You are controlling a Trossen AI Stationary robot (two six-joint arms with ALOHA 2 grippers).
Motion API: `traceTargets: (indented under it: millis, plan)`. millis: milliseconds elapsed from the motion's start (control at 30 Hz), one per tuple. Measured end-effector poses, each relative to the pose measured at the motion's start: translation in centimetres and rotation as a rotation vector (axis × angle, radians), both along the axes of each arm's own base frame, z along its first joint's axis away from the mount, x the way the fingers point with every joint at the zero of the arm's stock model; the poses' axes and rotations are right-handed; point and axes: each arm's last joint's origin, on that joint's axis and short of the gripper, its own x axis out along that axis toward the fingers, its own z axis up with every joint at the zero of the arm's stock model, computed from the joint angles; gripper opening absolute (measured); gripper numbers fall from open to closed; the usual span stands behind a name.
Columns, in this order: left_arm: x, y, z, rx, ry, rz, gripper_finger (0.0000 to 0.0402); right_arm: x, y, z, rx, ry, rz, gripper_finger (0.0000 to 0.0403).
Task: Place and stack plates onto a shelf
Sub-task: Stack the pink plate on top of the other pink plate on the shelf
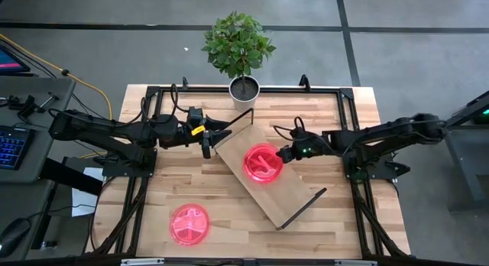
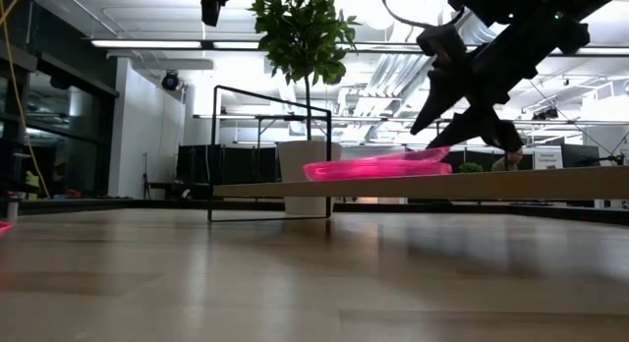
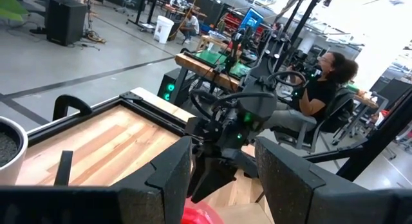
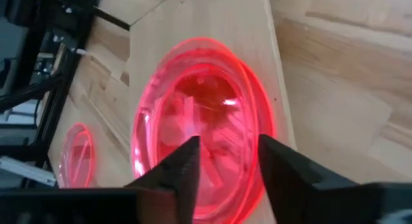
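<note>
Overhead down, low level; wrists close; shelf shared.

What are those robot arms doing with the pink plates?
They are stacking plates on a shelf. The right gripper is at the edge of the plates on the shelf, its fingers open around the rim of the top one. The left gripper waits open by the shelf's far end. One more plate lies on the table, waiting its turn.

Bright ceiling strip lights behind the plant silhouette the low view's arms, the near tabletop is blurred, and the plates glow overexposed.
</note>
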Motion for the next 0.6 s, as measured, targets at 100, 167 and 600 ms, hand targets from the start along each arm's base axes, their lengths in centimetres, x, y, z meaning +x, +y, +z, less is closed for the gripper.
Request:
traceTargets:
  millis: [100, 167, 600]
  plan:
    - [0.0, 0.0, 0.0, 0.0, 0.001, 0.0, 0.0161, -0.2, -0.4, 0.3, 0.005, -0.011, 0.038, 0.0172]
    - [0.0, 0.0, 0.0, 0.0, 0.0, -0.001, 0.0161, -0.4, -0.5, 0.7, 0.014, -0.024, 0.074, 0.019]
    - [0.0, -0.4, -0.2, -0.005, 0.021, -0.111, 0.0161, -3.5, -1.8, 4.3, -0.109, -0.14, 0.117, 0.0209]
